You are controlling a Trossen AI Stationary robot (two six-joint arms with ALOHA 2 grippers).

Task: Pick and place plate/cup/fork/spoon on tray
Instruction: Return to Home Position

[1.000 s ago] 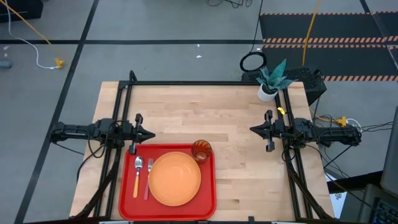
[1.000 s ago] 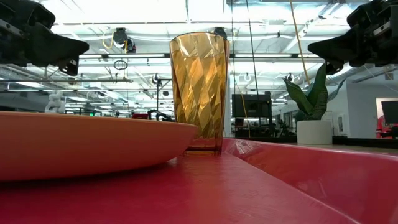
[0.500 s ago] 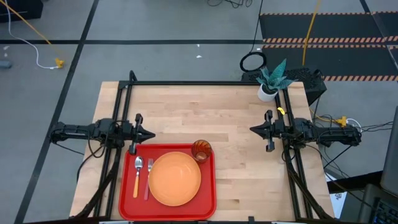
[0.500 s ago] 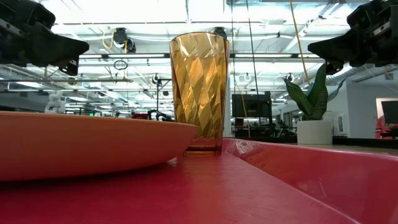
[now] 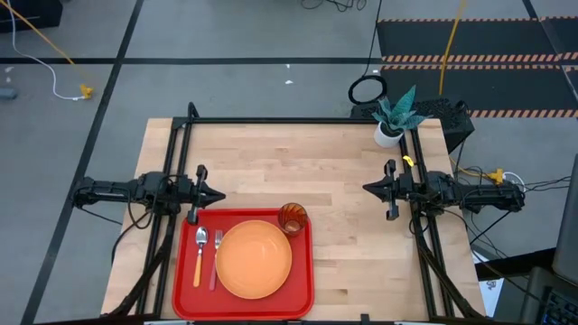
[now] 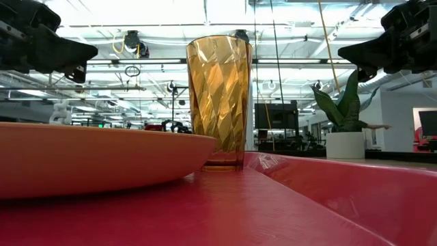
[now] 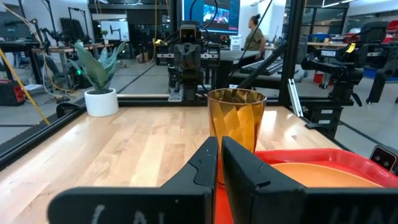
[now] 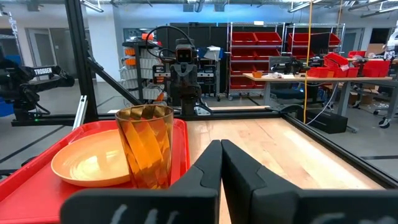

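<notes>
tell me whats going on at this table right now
Nothing is being handled. The orange plate, amber cup, fork and spoon all sit on the red tray. The left end effector and right end effector hang shut and empty above the table's sides.

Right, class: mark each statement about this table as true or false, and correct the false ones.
1. The cup stands upright on the tray. True.
2. The plate lies on the bare wood. False: it lies on the tray.
3. The fork and spoon lie side by side beside the plate. True.
4. The left gripper holds the cup. False: it is shut on nothing.
5. The potted plant stands on the tray. False: it stands at a table corner.
</notes>
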